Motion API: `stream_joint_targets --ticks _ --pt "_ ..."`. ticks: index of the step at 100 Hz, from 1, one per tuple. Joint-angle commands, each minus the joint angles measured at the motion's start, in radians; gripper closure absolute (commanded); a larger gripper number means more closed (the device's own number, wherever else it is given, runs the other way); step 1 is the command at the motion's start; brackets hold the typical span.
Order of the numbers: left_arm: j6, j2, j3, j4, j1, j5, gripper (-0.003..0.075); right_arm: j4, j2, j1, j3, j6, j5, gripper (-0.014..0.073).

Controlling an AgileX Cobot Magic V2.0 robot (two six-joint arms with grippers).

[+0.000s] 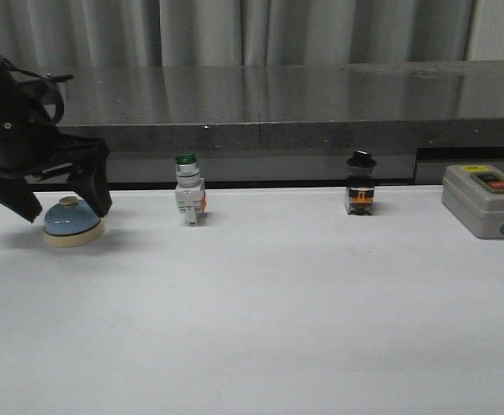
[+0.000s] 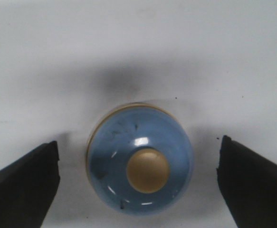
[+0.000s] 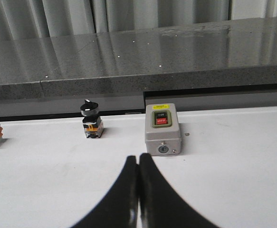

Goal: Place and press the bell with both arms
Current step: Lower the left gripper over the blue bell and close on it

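Light-blue and glossy, the bell (image 1: 73, 220) sits on its cream base near the far left corner of the white table (image 1: 277, 328), with its cream button (image 2: 148, 169) facing straight up. The left gripper (image 1: 61, 206) hangs over it with fingers (image 2: 24, 187) spread wide to either side, clear of the dome. That straddle suits a grasp low on the base, so the lift looks not yet begun.

The right gripper (image 3: 138, 190) waits above the right part of the table, its fingers pressed together around nothing, probably kept free for the press.

By count: one bell, two arms, and three other controls along the far edge. These are one green-capped pushbutton (image 1: 188, 199), one black-knobbed switch (image 1: 360, 194) and one grey box (image 1: 485, 201) bearing a red button; its label is too small to read in the front view.
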Motion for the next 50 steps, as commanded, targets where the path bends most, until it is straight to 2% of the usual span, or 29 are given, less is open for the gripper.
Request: stream_joint_targets --ticks 1,20,50 --pt "0.002 -0.043 -0.031 -0.008 -0.009 -0.038 0.0080 -0.002 -0.015 -0.008 -0.014 -0.004 -0.084 0.0654" --pt "0.002 -0.034 -0.031 -0.003 -0.014 -0.041 0.0101 -0.002 -0.015 -0.008 -0.014 -0.004 -0.084 0.0654" --pt "0.002 -0.034 -0.031 0.013 -0.014 -0.041 0.0288 -0.002 -0.015 -0.008 -0.014 -0.004 -0.084 0.0654"
